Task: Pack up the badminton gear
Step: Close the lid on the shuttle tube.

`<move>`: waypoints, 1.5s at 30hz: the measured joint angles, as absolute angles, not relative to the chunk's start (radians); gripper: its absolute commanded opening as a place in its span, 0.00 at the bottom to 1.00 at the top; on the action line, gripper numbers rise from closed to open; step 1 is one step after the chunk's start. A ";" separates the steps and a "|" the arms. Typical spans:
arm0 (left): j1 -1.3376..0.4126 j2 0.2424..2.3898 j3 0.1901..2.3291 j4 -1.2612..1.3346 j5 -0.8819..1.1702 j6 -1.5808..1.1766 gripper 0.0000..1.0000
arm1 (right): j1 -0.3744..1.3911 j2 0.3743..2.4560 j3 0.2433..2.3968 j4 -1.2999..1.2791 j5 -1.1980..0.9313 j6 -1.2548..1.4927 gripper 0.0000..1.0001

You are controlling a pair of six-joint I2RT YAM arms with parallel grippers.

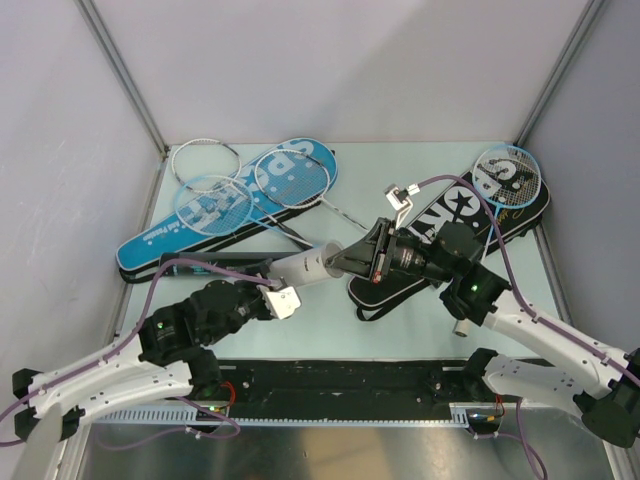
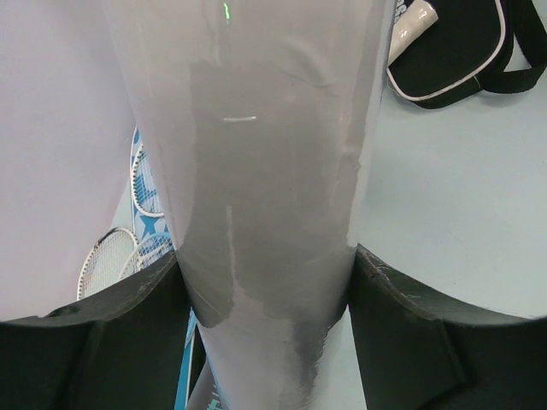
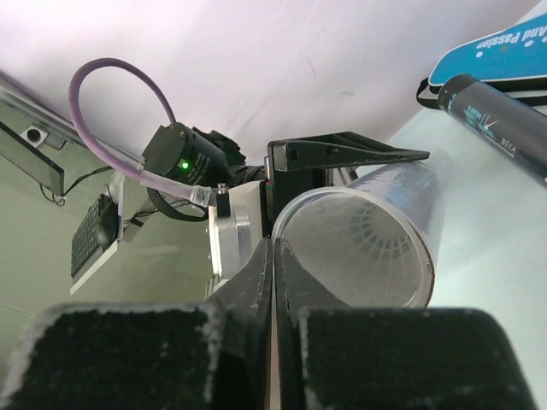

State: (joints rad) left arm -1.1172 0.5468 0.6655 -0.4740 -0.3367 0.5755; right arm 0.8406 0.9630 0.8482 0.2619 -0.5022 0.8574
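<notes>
1. The white shuttle tube (image 2: 265,188) fills the left wrist view. The left pincer (image 2: 265,278) pinches it across the body, fingers spread to its width. It is held roughly level between the arms, apparently clear of the tabletop (image 1: 400,330).
2. The right pincer (image 3: 273,256) is pressed together on nothing, with its tip at the rim of the tube's open mouth. I cannot tell whether it touches.
3. A white ribbed shuttlecock (image 3: 367,248) seems to sit inside.
4. An off-centre push could catch the rim and twist the smooth tube out of the left grip.
5. Driving too deep could crush the shuttlecock, and tipping the mouth down could let it slide out.
6. Not yet packed: white-headed rackets (image 1: 290,180) across the blue cover (image 1: 150,245), a light-blue racket (image 1: 510,175) on the black cover (image 1: 450,215), and a black tube (image 3: 496,128).
</notes>
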 measured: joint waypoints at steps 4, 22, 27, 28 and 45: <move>-1.117 0.543 0.667 -0.474 -0.337 0.576 0.28 | 0.841 0.963 0.834 0.276 -0.508 0.879 0.00; -1.116 0.507 0.667 -0.494 -0.336 0.586 0.28 | 0.829 1.009 0.806 0.376 -0.591 0.982 0.27; -1.116 0.488 0.667 -0.487 -0.332 0.585 0.28 | 0.808 0.991 0.805 0.371 -0.592 1.003 0.29; -1.116 0.487 0.667 -0.481 -0.329 0.585 0.28 | 0.799 0.988 0.804 0.370 -0.593 1.006 0.29; -1.114 0.510 0.667 -0.506 -0.347 0.586 0.26 | 0.765 1.028 0.809 0.316 -0.506 1.013 0.20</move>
